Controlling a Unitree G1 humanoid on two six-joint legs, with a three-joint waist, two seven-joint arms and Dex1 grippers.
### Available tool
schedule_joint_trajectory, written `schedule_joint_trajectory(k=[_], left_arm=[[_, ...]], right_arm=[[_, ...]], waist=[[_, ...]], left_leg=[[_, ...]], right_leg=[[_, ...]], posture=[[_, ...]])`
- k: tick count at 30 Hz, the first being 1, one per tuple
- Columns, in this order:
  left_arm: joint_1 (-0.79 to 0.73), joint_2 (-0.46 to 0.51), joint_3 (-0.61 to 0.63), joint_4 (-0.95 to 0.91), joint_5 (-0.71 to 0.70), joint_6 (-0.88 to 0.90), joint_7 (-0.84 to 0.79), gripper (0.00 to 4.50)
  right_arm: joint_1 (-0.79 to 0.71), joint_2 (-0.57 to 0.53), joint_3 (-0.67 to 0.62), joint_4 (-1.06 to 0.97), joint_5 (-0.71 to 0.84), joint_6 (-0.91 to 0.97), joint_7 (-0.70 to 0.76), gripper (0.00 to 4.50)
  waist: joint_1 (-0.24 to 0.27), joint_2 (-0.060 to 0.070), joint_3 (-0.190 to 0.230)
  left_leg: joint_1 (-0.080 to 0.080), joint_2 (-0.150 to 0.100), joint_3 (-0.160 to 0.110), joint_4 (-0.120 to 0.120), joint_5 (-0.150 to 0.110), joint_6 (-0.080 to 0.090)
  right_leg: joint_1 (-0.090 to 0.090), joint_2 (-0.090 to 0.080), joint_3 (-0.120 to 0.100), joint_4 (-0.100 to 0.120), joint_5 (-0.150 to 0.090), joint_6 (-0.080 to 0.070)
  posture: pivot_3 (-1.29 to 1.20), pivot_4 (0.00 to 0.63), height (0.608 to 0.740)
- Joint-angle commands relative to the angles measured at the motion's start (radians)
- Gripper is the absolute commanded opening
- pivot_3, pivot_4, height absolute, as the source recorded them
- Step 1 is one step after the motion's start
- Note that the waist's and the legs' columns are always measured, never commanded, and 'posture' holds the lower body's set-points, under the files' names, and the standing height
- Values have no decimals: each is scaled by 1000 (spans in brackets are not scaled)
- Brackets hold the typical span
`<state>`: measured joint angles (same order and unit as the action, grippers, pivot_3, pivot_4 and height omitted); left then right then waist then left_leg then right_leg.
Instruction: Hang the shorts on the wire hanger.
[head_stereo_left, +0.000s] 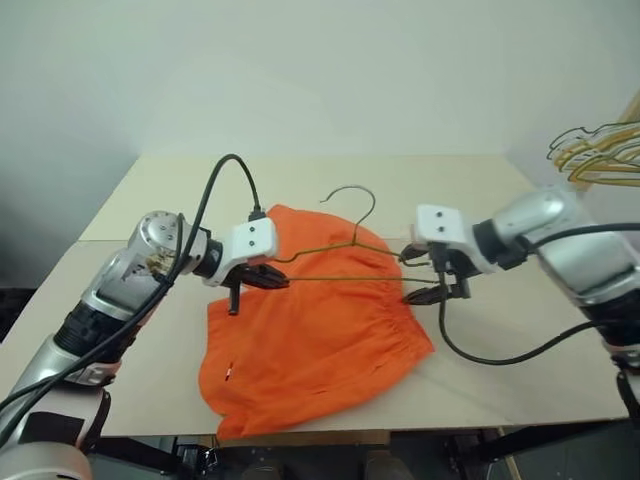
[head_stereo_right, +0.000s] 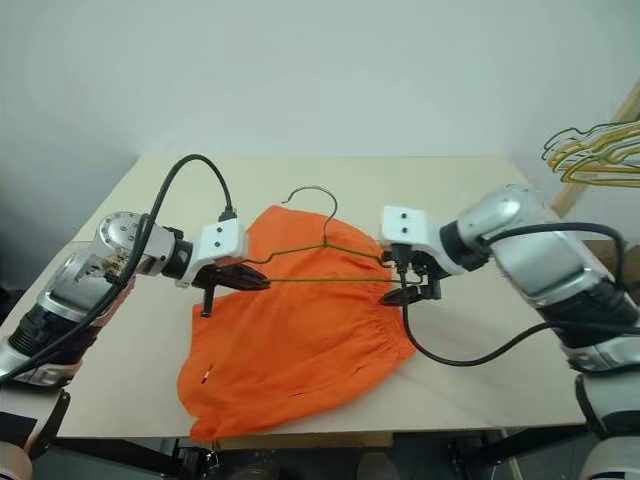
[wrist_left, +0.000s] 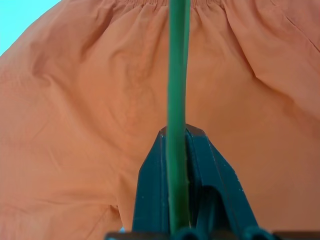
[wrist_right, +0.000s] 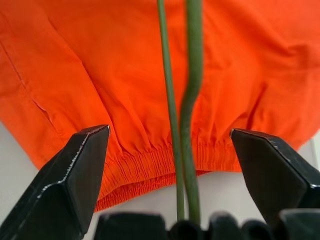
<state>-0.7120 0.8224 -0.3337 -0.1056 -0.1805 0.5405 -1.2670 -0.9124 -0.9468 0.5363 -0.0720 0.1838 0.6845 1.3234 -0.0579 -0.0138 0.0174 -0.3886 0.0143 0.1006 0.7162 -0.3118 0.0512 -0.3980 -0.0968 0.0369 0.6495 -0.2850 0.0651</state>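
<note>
Shorts lie flat at table front edge, not hung yet. Hanger over waistband; my left gripper clamps its end, right gripper released, jaws astride other end.

You are looking along the left gripper, whose two dark fingers rise together into a narrow peak, pressed tight against each other. Clamped between them is the wire hanger, a thin green wire that runs straight away from the fingers and out of the picture. Behind the wire, the shorts spread as softly creased orange fabric, with a line of gathered waistband at the far edge. A small patch of pale blue shows in one corner past the cloth.
</note>
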Motion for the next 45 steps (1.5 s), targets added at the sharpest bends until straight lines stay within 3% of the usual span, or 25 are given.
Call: schedule_joint_trajectory(k=[1, 10, 16, 20, 27, 31, 34, 37, 45], left_arm=[[-9, 3, 31, -32, -2, -9, 3, 0], [0, 9, 26, -20, 19, -80, -14, 0], [42, -59, 80, 58, 13, -283, 19, 0], [48, -57, 133, 112, -69, -333, -64, 1026], [39, -89, 263, 175, -156, -274, 6, 3282], [77, -52, 326, 92, -292, -124, -48, 4473], [134, -15, 344, 5, -360, -91, -114, 4473], [181, -38, 354, -48, -370, -113, -78, 4473], [226, -29, 339, -113, -392, -94, -86, 4473]], right_arm=[[-45, 10, 11, 36, -62, -13, 44, 3289], [-29, 5, -45, 19, -57, -27, 121, 32], [74, -51, -115, -98, -10, -1, 139, 32], [225, -114, -229, -220, 71, 93, 106, 0], [595, -142, -556, -356, 214, 377, -90, 0], [787, -112, -753, -351, 271, 590, -195, 0], [871, -79, -883, -332, 319, 727, -237, 0], [909, -76, -946, -283, 380, 849, -236, 0], [957, -176, -868, -188, 551, 930, -188, 0]], waist=[[6, 0, 0], [14, 0, 0], [17, 0, 0], [17, 0, 0], [18, -1, -1], [18, -1, -1], [14, 0, -1], [15, 0, -1], [11, 1, -4]], left_leg=[[-1, 0, 0, 0, 0, 0], [-1, -1, 0, 2, 0, 0], [-1, 0, -1, 3, 0, 0], [-1, 0, -2, 4, 0, 0], [1, 0, -4, 5, -1, 1], [1, 0, -5, 5, -1, 1], [2, 0, -5, 4, -1, 1], [4, 0, -4, 4, -1, 2], [7, 0, -4, 2, -6, 9]], right_leg=[[-1, 0, 0, 0, 0, 0], [0, 0, -1, 0, 0, 0], [1, 0, -2, 0, 0, 0], [2, 0, -3, 0, 0, 0], [6, 0, -4, -1, 0, 1], [7, -1, -5, -1, 0, 1], [7, 0, -4, -1, 0, 1], [10, 0, -4, -2, 0, 1], [12, 1, -2, -4, 0, 1]], posture=[[-44, 0, 740], [-55, 0, 740], [-64, 0, 740], [-77, 0, 740], [-90, 0, 740], [-90, 0, 740], [-96, 0, 740], [-104, 0, 740], [-102, 0, 740]])
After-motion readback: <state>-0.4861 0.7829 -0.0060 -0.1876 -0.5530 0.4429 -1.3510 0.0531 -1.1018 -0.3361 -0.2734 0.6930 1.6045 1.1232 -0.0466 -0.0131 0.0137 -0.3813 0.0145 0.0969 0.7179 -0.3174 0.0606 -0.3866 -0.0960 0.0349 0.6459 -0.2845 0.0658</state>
